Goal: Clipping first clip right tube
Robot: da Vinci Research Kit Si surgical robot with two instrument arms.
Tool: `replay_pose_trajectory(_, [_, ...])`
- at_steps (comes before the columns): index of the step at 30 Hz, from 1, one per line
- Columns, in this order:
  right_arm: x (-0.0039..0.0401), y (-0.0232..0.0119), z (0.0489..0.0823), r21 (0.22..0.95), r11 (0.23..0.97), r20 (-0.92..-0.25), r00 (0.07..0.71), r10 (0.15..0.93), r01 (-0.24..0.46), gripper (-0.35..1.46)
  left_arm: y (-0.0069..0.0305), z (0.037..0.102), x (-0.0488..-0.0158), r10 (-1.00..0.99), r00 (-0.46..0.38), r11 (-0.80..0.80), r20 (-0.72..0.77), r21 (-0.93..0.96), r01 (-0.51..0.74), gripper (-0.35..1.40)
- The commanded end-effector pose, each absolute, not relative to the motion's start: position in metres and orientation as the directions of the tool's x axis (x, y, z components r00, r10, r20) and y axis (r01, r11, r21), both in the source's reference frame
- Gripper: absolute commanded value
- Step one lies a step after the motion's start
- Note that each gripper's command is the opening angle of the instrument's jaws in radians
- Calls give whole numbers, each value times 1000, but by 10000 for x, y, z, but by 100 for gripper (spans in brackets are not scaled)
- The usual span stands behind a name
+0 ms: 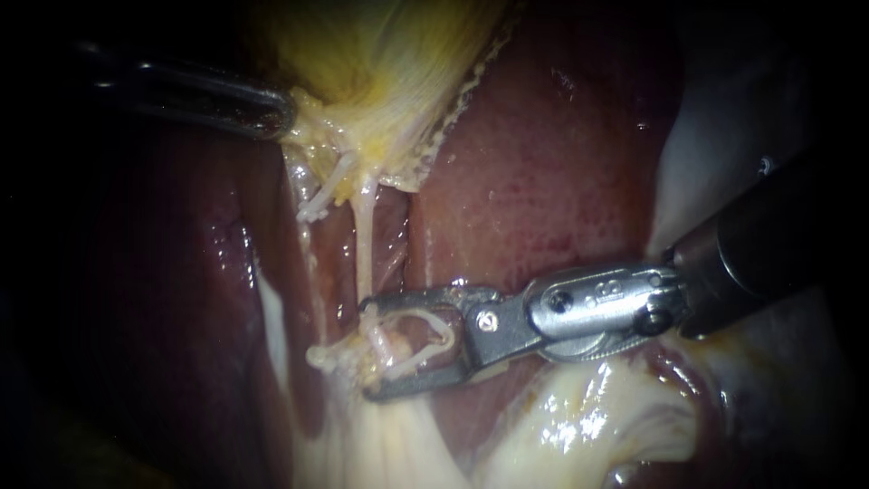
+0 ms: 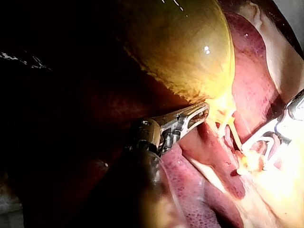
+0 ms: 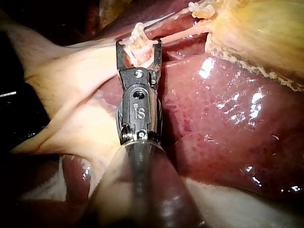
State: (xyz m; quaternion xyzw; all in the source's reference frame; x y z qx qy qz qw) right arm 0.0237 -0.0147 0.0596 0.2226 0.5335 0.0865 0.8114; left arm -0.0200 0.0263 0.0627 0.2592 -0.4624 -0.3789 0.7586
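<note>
The yellow gallbladder [image 1: 380, 63] hangs over the dark red liver [image 1: 543, 172]. My left instrument [image 1: 282, 113] comes in from the upper left, and its jaws are shut on the gallbladder's lower edge [image 2: 209, 107]. Two thin pale tubes start there, the left one already cut to a short stump. The right tube [image 1: 362, 240] passes between the open jaws of my right instrument [image 1: 365, 349], which hold a pale clip [image 1: 433, 337] around it. The left tube's stump lies beside it, outside the jaws. In the right wrist view the right instrument's jaws [image 3: 138, 45] straddle the pale strands.
Pale glistening fatty tissue [image 1: 588, 426] lies under the right instrument's shaft and below its jaws. Liver surface [image 3: 228, 133] lies close on both sides of the tubes. My right instrument [image 2: 287, 118] shows ahead of the left one in the left wrist view.
</note>
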Motion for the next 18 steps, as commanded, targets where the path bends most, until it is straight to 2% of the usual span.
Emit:
replay_pose_trajectory(1, [236, -146, 595, 454, 886, -828, 413, 379, 97, 47, 263, 627, -200, -814, 285, 579, 505, 744, 335, -35])
replay_pose_trajectory(4, [233, -144, 588, 454, 885, -834, 398, 382, 101, 47, 263, 627, -200, -814, 285, 579, 505, 744, 335, -35])
replay_pose_trajectory(12, [213, -121, 553, 524, 848, -798, 394, 456, 79, 47, 262, 627, -200, -814, 285, 579, 506, 743, 335, -35])
replay_pose_trajectory(18, [198, -110, 549, 567, 821, -769, 400, 499, 64, 47, 261, 628, -200, -814, 286, 580, 506, 743, 335, -35])
